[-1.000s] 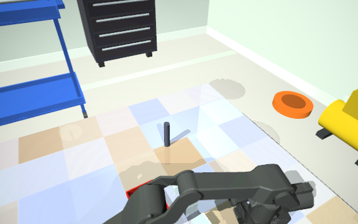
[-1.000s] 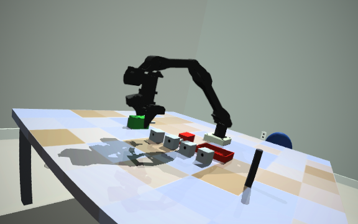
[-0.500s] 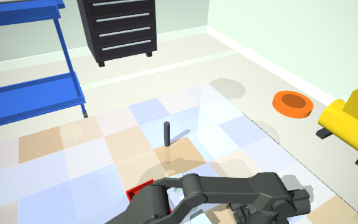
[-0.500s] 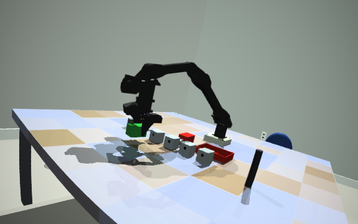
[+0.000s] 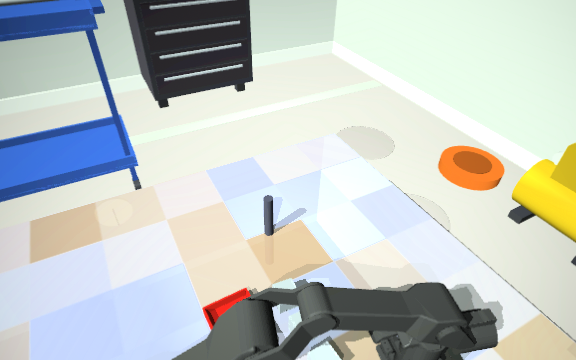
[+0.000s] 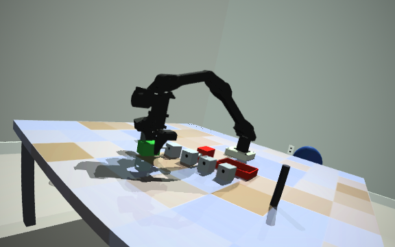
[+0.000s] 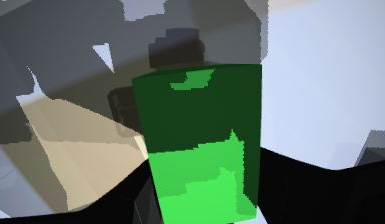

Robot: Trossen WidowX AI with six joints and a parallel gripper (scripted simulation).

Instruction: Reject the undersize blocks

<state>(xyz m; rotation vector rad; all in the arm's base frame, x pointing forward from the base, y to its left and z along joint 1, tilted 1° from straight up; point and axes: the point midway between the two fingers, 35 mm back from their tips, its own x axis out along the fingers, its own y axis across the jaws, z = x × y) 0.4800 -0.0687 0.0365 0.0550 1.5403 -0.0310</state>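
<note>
My gripper (image 6: 152,143) (image 7: 198,150) is shut on the green gauge (image 6: 145,148) (image 7: 203,120), low over the table. A short pale piece shows between the finger and the nearest steel block (image 6: 174,151); I cannot tell whether the pin touches or enters its bore. Three more grey blocks (image 6: 190,158) (image 6: 208,167) (image 6: 228,175) stand in a row, dark bores facing the camera. Part of another dark block (image 7: 376,156) shows at the wrist view's right edge. The red tray (image 6: 249,174) (image 5: 208,316) lies behind the row; its inside is only partly visible.
A red box (image 6: 206,151) sits beside the tray, behind the blocks. The arm's pale base (image 6: 230,153) is behind the tray. A dark upright post (image 5: 268,216) (image 6: 280,186) stands on the table (image 6: 184,230) nearer the camera than the row. The arm hides much of the row in the top view.
</note>
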